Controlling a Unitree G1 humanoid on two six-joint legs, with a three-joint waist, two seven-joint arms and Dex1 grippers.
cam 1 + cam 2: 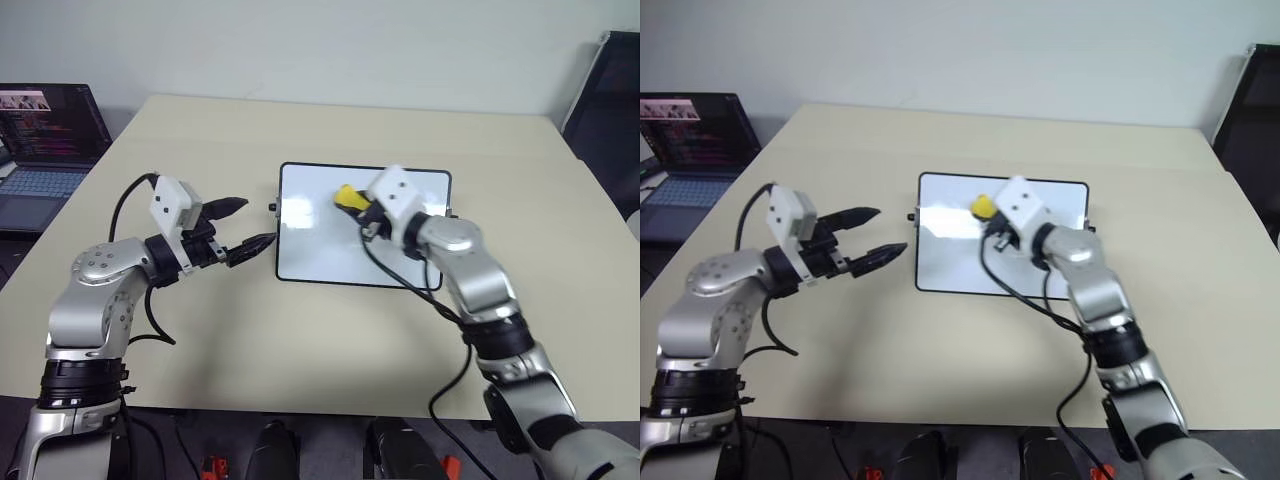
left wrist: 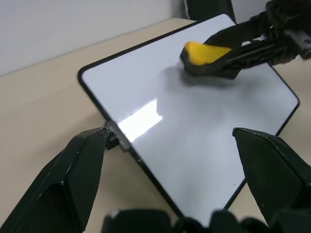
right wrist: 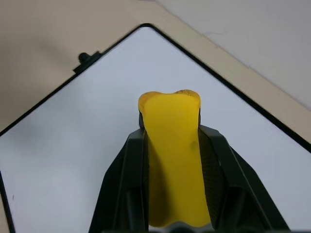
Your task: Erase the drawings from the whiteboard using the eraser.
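Left eye view: beige wooden table (image 1: 300,350), then the black-framed glossy whiteboard (image 1: 330,255) at its middle. Right hand (image 1: 352,200) clenches the yellow oblong eraser (image 1: 348,195) over the whiteboard's far half, pointing leftward; left hand (image 1: 240,228), released, waits beside the whiteboard's left edge.

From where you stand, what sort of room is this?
Probably an office or lab: a plain beige table holding a small black-framed whiteboard, an open laptop showing code on a side desk, and a dark chair against the bare wall.
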